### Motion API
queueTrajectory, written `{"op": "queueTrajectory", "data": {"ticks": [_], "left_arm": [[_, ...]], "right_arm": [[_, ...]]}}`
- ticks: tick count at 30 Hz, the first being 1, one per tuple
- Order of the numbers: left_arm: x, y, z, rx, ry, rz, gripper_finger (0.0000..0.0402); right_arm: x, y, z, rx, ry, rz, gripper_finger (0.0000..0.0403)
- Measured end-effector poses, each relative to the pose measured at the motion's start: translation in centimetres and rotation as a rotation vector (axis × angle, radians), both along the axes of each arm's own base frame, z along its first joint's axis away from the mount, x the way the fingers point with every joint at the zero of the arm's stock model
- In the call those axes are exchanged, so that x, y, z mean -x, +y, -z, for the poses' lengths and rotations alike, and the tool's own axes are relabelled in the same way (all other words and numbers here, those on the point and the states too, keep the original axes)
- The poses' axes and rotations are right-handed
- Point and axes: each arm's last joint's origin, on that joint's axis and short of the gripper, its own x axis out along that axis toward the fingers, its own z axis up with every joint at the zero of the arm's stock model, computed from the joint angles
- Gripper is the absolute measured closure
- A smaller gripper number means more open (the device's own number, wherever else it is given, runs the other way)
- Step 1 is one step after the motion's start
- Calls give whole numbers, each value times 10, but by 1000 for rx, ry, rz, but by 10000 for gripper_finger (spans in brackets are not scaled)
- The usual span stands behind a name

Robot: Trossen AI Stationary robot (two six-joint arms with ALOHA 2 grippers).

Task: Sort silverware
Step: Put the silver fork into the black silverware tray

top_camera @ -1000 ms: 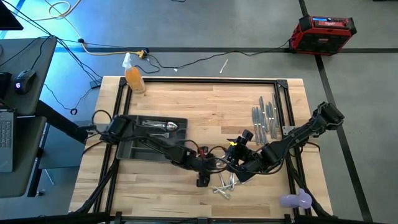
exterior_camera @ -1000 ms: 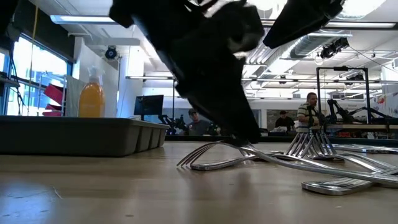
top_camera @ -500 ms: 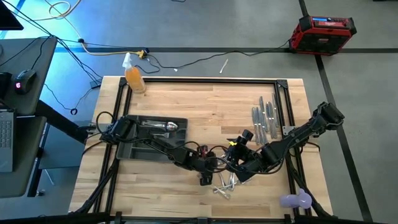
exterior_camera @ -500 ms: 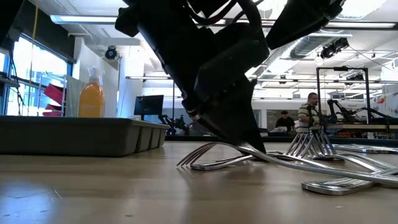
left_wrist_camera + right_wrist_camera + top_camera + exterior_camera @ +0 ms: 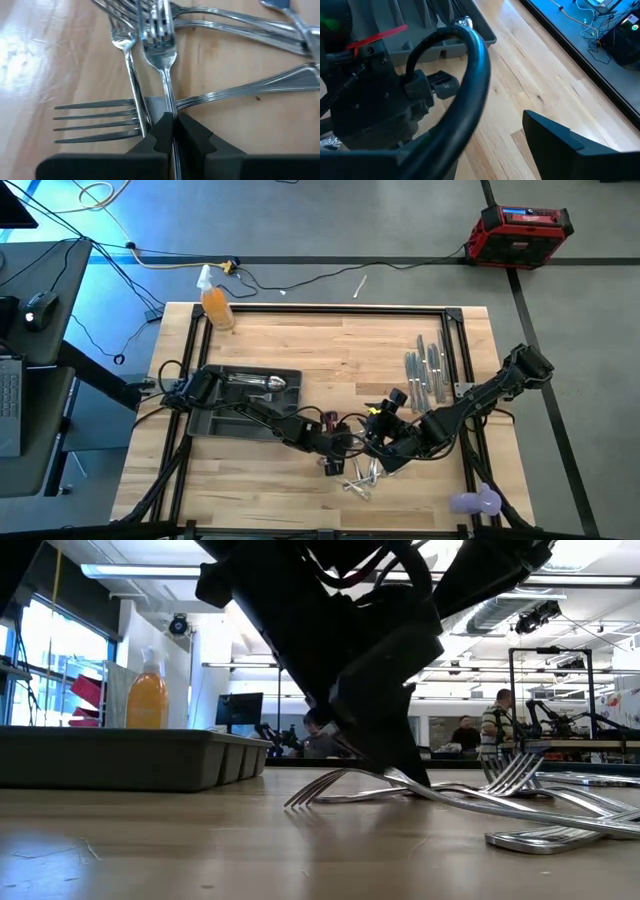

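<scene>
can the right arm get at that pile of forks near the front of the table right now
Probably not cleanly. The left gripper is down in the fork pile, shut on a fork, right beside the open right gripper.

Shiny silverware lying in three groups on the bench

A tangled heap of forks (image 5: pixel 358 478) is lying near the front edge, one fork (image 5: pixel 161 65) pinched by its handle in the left claw (image 5: pixel 173 131); straight knives (image 5: pixel 426 374) are lying in a row at the right; more pieces (image 5: pixel 262 383) are resting inside the tray.
</scene>
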Motion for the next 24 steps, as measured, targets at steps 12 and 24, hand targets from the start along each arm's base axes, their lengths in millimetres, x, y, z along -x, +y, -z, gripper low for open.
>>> {"op": "queueTrajectory", "data": {"ticks": [12,24], "left_arm": [[7,-8,-17,-20,-7,56,400],[7,-11,-16,34,15,137,353]], "right_arm": [[0,0,0,0,3,0,211],[0,0,0,0,3,0,211]]}}
